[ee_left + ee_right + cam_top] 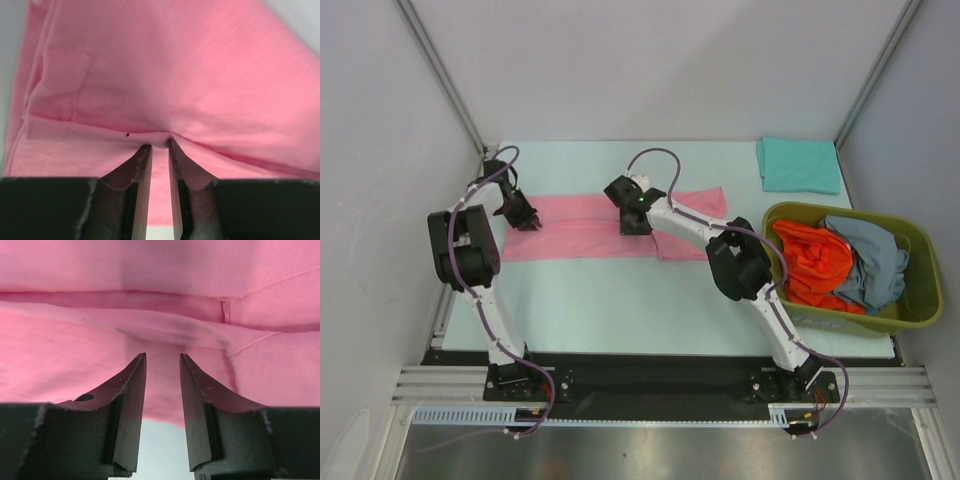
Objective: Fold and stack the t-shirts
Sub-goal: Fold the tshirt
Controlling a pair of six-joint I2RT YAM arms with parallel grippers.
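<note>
The pink t-shirt [575, 238] lies as a long flat strip across the far middle of the table. My left gripper [527, 220] is at its left end. In the left wrist view that gripper [159, 146] has its jaws nearly together, pinching a puckered fold of the pink t-shirt [200, 75]. My right gripper [635, 225] hangs over the strip's middle. In the right wrist view it [163, 356] stands open just above the pink cloth [150, 270], with nothing between its fingers. A folded teal t-shirt [798, 165] lies at the back right.
An olive-green basket [850, 325] stands at the right, holding an orange-red shirt [815, 262] and a grey-blue shirt [870, 262]. The pale table [620, 300] ends at grey walls on the left, back and right.
</note>
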